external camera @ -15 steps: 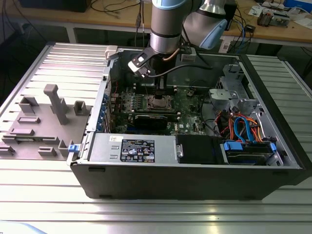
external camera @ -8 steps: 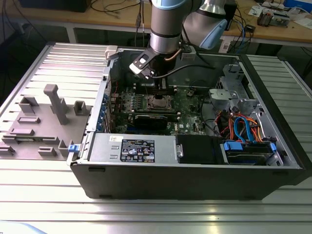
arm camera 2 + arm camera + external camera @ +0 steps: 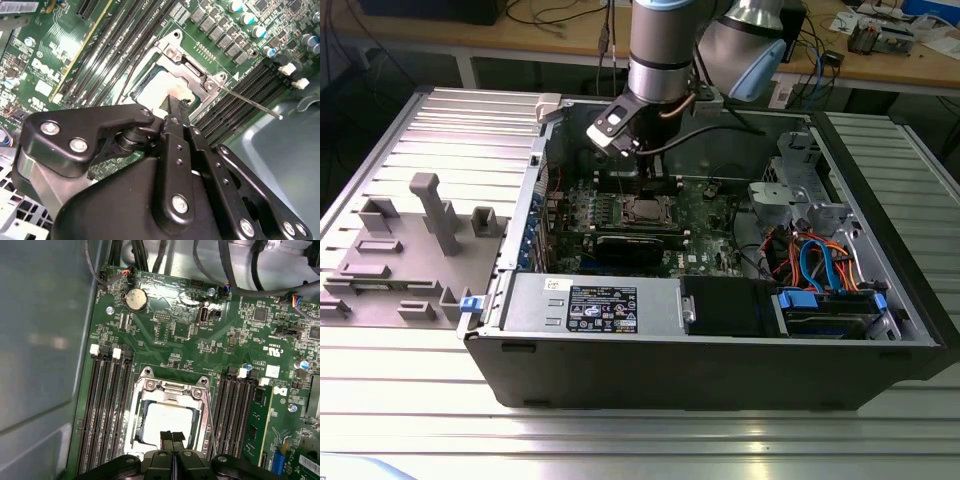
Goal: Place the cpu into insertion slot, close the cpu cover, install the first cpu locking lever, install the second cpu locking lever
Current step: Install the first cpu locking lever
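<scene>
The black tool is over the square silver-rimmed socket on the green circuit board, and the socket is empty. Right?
No. The first wrist view shows the flat silver-grey square chip seated in that socket; the tool is over it.

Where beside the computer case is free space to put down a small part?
Free: the ribbed table in front of the case, and beside it at the exterior view's right. Crowded: the grey fixture blocks at the exterior view's left, and inside the case around the tool.

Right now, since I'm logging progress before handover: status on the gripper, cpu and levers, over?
Gripper shut, poised over the socket. Cpu seated, cpu cover down over it. One locking lever sticking out, unlatched.
</scene>
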Controlling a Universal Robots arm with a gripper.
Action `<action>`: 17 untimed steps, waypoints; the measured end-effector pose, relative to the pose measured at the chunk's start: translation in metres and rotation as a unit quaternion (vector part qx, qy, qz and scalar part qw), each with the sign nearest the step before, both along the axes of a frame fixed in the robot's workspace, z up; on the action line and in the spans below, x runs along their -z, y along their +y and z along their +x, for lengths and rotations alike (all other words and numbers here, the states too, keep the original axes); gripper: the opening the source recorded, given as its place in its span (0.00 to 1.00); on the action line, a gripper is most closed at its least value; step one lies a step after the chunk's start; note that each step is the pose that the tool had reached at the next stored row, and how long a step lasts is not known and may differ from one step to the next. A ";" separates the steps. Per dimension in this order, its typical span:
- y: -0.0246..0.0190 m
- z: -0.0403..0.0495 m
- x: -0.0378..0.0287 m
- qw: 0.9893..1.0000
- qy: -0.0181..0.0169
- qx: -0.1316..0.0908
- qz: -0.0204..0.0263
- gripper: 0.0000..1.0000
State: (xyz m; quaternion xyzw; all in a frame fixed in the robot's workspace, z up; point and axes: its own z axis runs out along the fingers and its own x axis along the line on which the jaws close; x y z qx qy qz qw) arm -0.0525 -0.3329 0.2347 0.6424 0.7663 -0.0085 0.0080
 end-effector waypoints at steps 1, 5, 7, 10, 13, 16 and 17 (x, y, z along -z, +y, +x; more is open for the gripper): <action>0.0000 0.0000 0.0000 1.000 0.000 -0.004 0.000 0.11; 0.0000 0.0000 -0.0001 0.998 0.000 -0.064 0.000 0.11; 0.0000 0.0000 -0.0001 0.996 0.000 -0.086 0.000 0.11; 0.0000 0.0000 -0.0001 0.993 0.000 -0.115 0.000 0.11; 0.0000 0.0000 -0.0001 0.990 0.000 -0.139 0.000 0.11; 0.0000 0.0000 -0.0001 0.990 0.000 -0.139 0.000 0.11; 0.0000 0.0000 -0.0001 0.990 0.000 -0.139 0.000 0.11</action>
